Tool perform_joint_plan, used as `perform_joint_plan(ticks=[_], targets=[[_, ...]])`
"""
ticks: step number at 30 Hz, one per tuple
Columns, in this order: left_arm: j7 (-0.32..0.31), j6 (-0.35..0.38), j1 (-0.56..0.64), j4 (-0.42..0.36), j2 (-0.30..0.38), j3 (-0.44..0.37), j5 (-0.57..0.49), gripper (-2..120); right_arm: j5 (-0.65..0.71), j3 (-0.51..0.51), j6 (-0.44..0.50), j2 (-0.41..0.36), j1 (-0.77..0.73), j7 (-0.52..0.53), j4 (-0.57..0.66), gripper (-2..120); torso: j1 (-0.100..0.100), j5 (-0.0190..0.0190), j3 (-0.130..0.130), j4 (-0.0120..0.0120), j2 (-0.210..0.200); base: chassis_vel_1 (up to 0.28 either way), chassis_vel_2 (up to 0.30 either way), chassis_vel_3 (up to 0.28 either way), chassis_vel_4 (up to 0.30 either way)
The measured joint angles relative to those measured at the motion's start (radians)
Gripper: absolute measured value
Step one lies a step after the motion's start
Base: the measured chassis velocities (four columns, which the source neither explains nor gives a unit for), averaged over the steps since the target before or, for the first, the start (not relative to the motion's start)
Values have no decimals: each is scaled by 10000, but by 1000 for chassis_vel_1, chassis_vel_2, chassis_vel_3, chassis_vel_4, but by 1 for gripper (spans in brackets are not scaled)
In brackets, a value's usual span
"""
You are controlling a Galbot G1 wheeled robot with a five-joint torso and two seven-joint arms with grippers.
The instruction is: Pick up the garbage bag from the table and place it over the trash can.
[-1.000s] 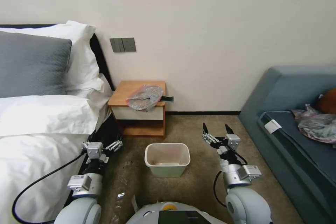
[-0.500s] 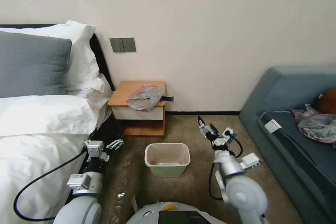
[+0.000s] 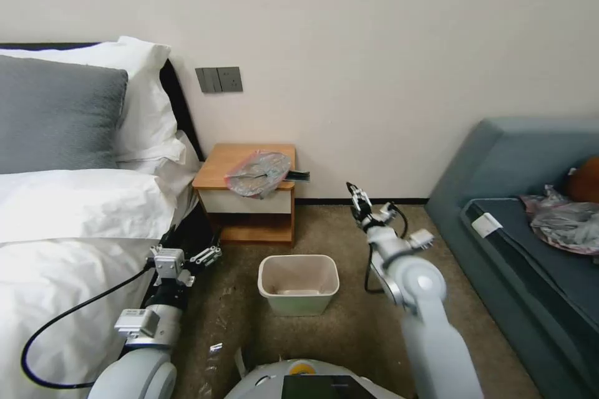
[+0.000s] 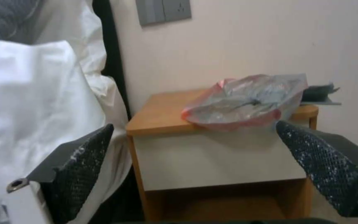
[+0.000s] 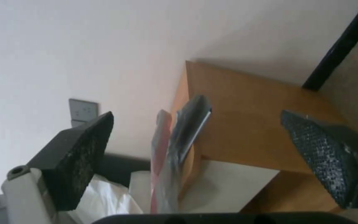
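Head view, starting at the left: my left gripper (image 3: 201,257) sits low beside the bed (image 3: 75,224), fingers spread and holding nothing. I judge it parked there so it stays out of the other arm's way, though its wrist camera looks straight at the nightstand (image 4: 166,109) with both pads (image 4: 84,155) wide apart.

Next comes the nightstand (image 3: 218,168) against the wall. The garbage bag (image 3: 258,173) lies crumpled on the right half of its top, pink rim showing, and spills a little over the front edge above the white drawer. That overhang, I reckon, is the easiest place to pinch thin plastic without scraping the wood. A dark flat object (image 3: 299,176) sticks out past the right edge, just behind the bag; I cannot tell what it is.

On the floor in front of the nightstand stands the trash can (image 3: 298,283), with no liner in it.

Furthest right, my right gripper (image 3: 360,197) is raised off the nightstand's right side, well apart from the bag, fingers open and empty. Its wrist view frames the bag (image 5: 162,155) edge-on between the pads (image 5: 84,155), so I take this as lining up the approach.
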Motion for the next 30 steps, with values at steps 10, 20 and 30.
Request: perform_joint_plan(ticks=[10,20,30], targets=[[-4,-7,142,-130,-310,-56,102,100,1177,-451,30,251,1658,96,-2120,100,0,-1,0,-3,0,0,0,0,0],[5,-30,166,-140,-424,-118,163,100,1309,-1149,20,542,2668,-62,-3606,100,0,0,0,-2,-1,0,0,0,0],[12,-68,256,-140,-685,-203,223,100,918,-1405,-51,914,3658,-638,-4978,100,-1,0,-1,-1,-1,0,0,0,0]])
